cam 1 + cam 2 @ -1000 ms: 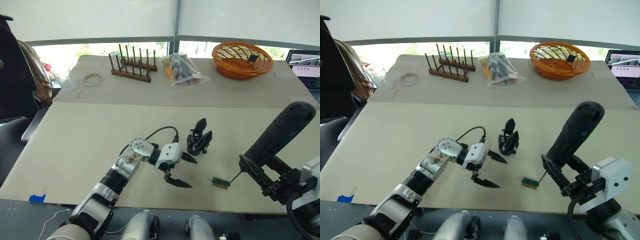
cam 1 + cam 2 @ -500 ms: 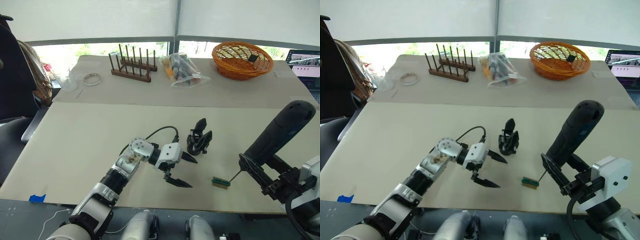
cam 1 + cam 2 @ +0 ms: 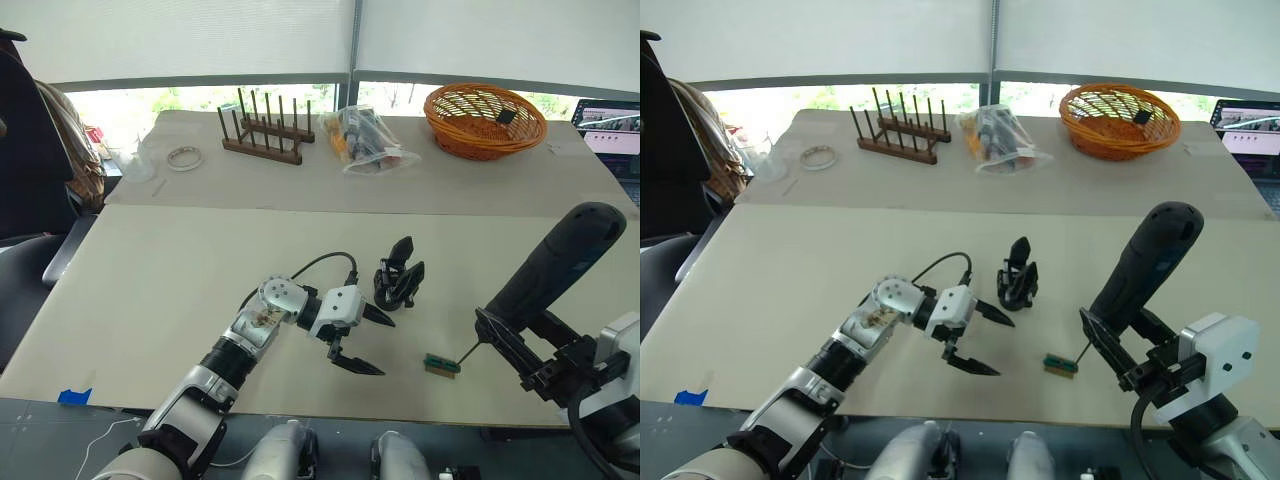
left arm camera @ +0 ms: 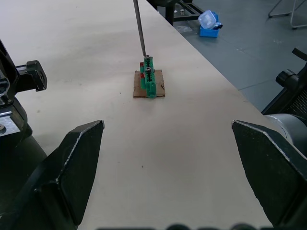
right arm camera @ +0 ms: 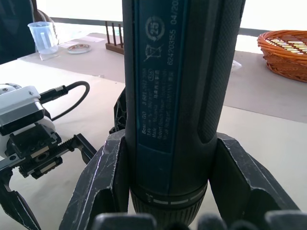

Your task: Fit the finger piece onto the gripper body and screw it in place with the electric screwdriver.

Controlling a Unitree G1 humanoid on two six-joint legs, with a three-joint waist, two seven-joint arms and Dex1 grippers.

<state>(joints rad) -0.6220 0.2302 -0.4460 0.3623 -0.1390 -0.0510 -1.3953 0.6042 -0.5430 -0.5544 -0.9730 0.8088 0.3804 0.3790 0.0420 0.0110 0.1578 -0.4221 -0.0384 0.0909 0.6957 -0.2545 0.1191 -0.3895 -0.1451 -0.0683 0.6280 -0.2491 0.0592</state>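
A: While my left gripper [image 3: 364, 342] idles lower centre, jaws spread wide and empty, where's the gripper body [image 3: 398, 276]?

B: Mid-frame, upright, just past that gripper, clear of it. I can't make out a loose finger piece.

A: And lower right?

B: My right gripper [image 3: 1118, 352] clamps the electric screwdriver [image 3: 1140, 275], tilted so its bit meets the green block [image 3: 441, 364], probably fetching a screw.

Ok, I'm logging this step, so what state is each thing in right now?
Left claw: open, empty, beside the gripper body.
Right claw: shut on the electric screwdriver.
Screwdriver bit: tip on the green block.
Gripper body: upright on the table, finger pointing up.
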